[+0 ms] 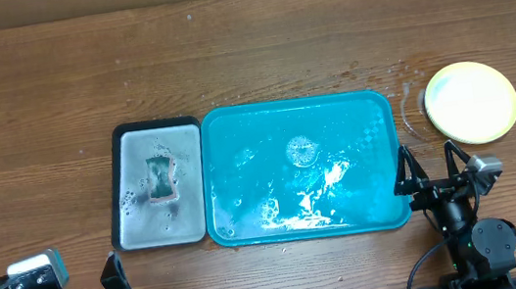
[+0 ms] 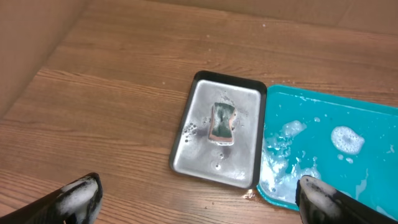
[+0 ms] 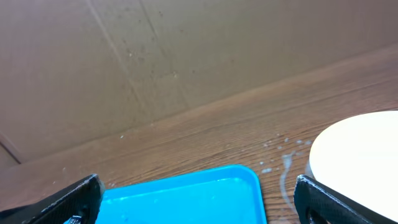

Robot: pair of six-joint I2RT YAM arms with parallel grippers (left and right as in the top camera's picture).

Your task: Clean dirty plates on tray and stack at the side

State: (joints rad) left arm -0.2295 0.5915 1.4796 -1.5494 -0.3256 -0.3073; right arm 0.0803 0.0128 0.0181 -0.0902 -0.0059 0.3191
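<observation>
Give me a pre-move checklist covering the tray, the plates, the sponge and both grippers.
1. Teal tray free of plates: ok, only suds and water in it.
2. Plate stack on the table to the right of the tray, top face free of smears: ok.
3. All three plates in that stack: cannot tell, only the top one shows.
4. Sponge parked on the small grey tray: ok.
5. Left gripper open and empty: ok, suds on its fingers.
6. Right gripper open and empty: ok.
</observation>
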